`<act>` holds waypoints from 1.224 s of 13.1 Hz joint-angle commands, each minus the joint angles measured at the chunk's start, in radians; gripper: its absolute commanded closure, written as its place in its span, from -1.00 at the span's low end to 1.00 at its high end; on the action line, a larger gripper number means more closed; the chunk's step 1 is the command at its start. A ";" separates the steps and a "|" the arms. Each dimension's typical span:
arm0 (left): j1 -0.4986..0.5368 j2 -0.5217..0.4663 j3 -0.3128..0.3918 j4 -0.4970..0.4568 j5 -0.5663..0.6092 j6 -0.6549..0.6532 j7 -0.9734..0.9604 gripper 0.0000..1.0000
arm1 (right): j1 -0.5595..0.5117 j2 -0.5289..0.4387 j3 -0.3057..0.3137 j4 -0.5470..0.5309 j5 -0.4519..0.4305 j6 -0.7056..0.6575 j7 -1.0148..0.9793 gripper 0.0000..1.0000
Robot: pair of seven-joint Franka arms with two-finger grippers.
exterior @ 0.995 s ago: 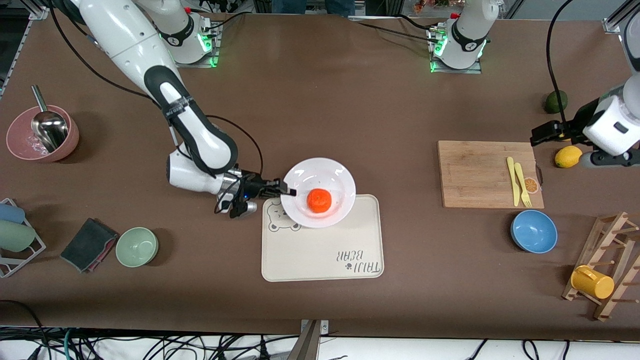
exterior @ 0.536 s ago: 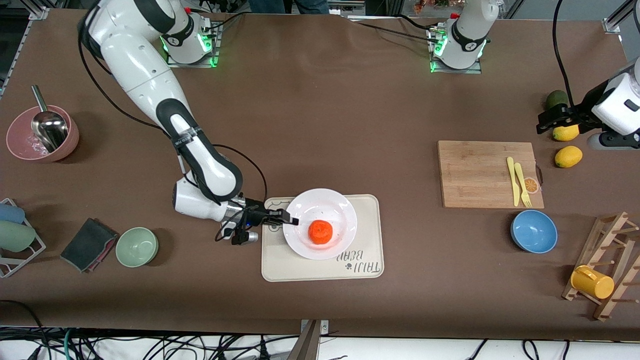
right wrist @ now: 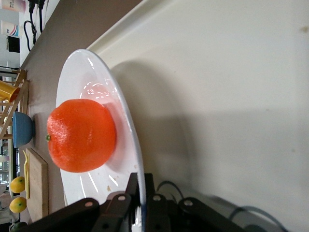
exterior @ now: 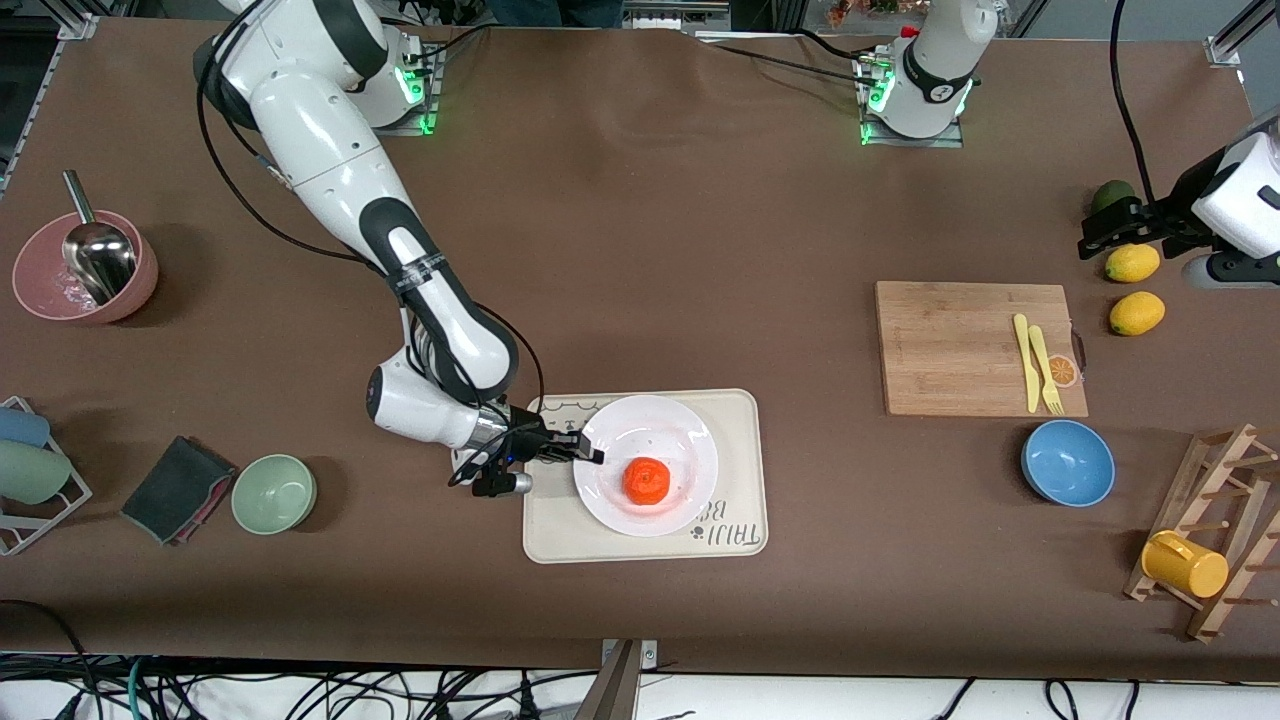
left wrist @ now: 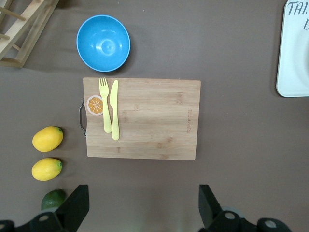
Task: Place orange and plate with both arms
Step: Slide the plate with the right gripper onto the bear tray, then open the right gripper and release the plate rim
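Front view: one glossy white plate (exterior: 646, 465), round w/ shallow rim, over the cream bear-print tray (exterior: 643, 476) on the brown worktop (exterior: 640, 250); one reddish-orange orange (exterior: 646, 481) at its centre. Right gripper (exterior: 592, 456) clamps the plate rim at the right arm's end. Left gripper (exterior: 1100, 232) waits over two lemons (exterior: 1133, 262). Left wrist view: fingers (left wrist: 75, 210) spread wide, nothing between; one cutting board (left wrist: 141, 118), one blue bowl (left wrist: 103, 43). Right wrist view: plate seen edge-on, orange stem end (right wrist: 49, 137) pointing sideways.
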 commanded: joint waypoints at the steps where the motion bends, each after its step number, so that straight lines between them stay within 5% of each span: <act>1: -0.006 -0.022 0.009 -0.007 -0.011 -0.011 0.026 -1.00 | 0.038 0.002 -0.032 0.012 -0.073 0.014 0.018 -0.99; 10: -0.013 -0.003 -0.005 0.011 0.004 -0.011 0.019 -1.00 | 0.035 -0.099 -0.045 0.002 -0.386 -0.055 0.020 -1.00; 14: -0.015 -0.003 -0.029 0.020 0.006 -0.015 0.012 -1.00 | 0.042 -0.208 -0.180 -0.018 -0.469 -0.308 0.021 -1.00; 16: -0.010 -0.003 -0.026 0.020 0.004 -0.015 0.014 -1.00 | 0.042 -0.270 -0.246 -0.015 -0.628 -0.484 0.020 -1.00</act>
